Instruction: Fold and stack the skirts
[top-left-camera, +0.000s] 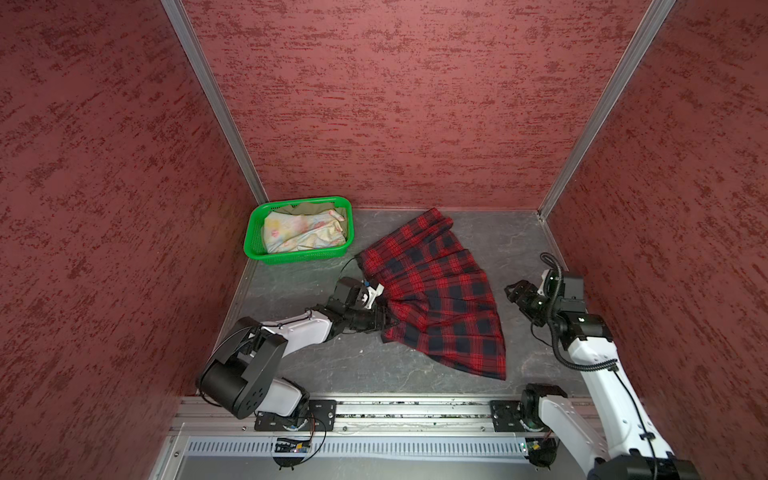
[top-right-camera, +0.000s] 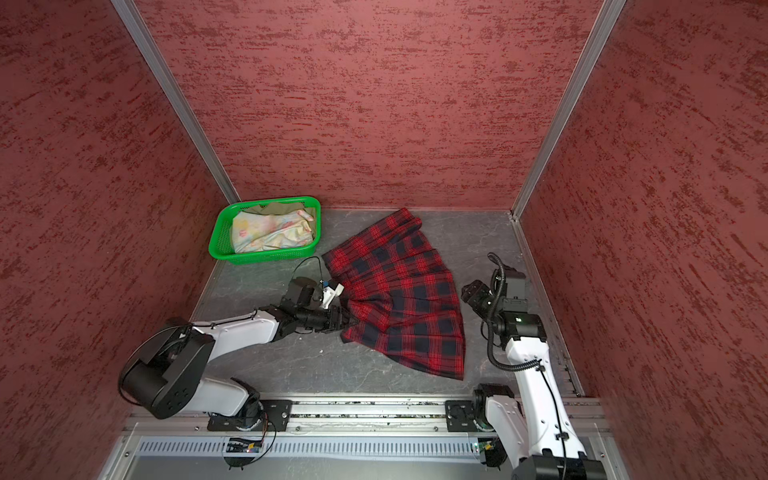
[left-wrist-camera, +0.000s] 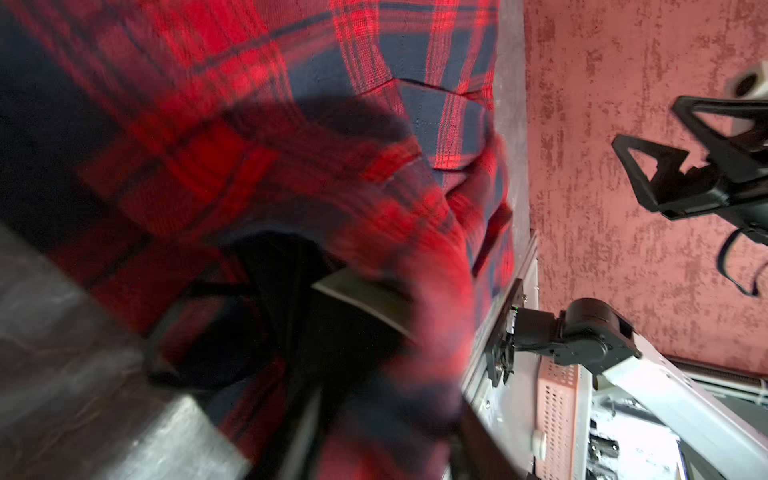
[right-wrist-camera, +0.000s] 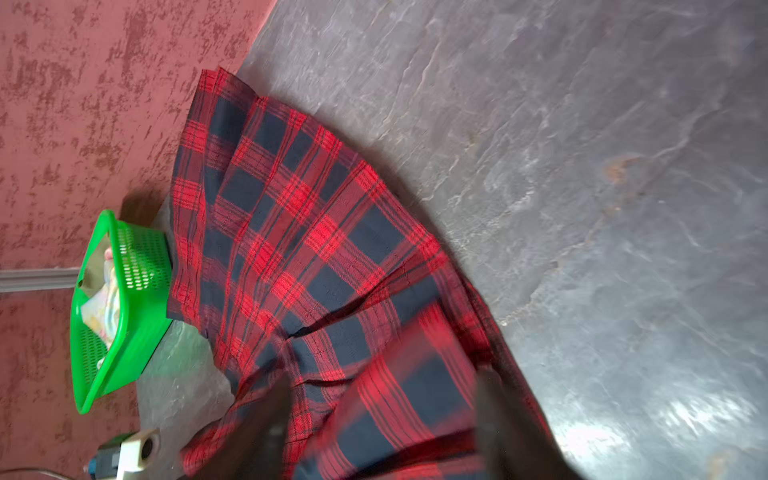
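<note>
Plaid skirt (top-left-camera: 436, 299) fanned on tabletop (top-left-camera: 519, 241): left jaws at its 9 o'clock edge, cloth-covered, state cannot be told; right jaws spread, apart at 3 o'clock.

The plaid skirt (top-left-camera: 436, 291) is lying as matt woven cloth, its coarse weave showing in the left wrist view. At ten o'clock from it, the green basket (top-left-camera: 307, 257) is gleaming as glossy perforated plastic, holding the floral skirt (top-left-camera: 299, 232) in smooth, soft cloth and the khaki skirt (top-left-camera: 309, 206) in matt cloth. The table (top-left-camera: 519, 241) is showing a grey, stone-patterned, faintly shiny surface. The walls (top-left-camera: 395, 104) are looking rough and matt. At six o'clock, the rail (top-left-camera: 415, 409) is shining as bare metal.
</note>
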